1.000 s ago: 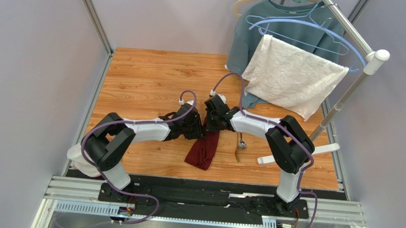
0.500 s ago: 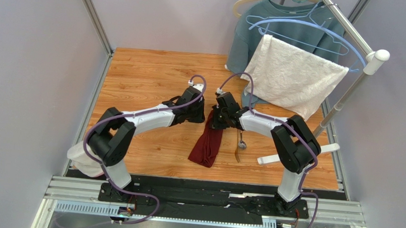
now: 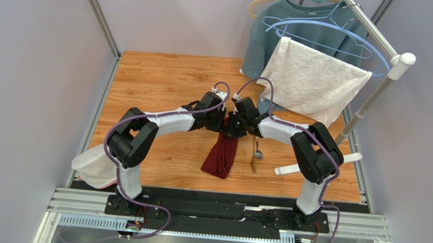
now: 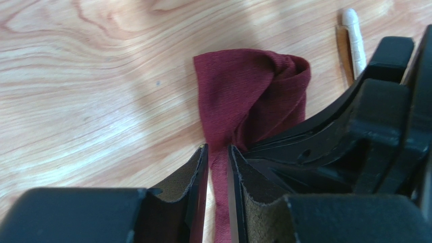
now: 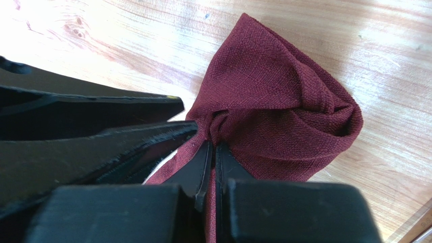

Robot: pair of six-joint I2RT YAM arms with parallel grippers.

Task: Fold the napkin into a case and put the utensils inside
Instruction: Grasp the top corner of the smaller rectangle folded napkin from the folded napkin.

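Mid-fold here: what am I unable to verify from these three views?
- Top view: far end of the napkin, under the left arm and right arm.
- Left wrist: whether the left fingers truly clamp the napkin between them.
- Top view: utensils, too small for detail.
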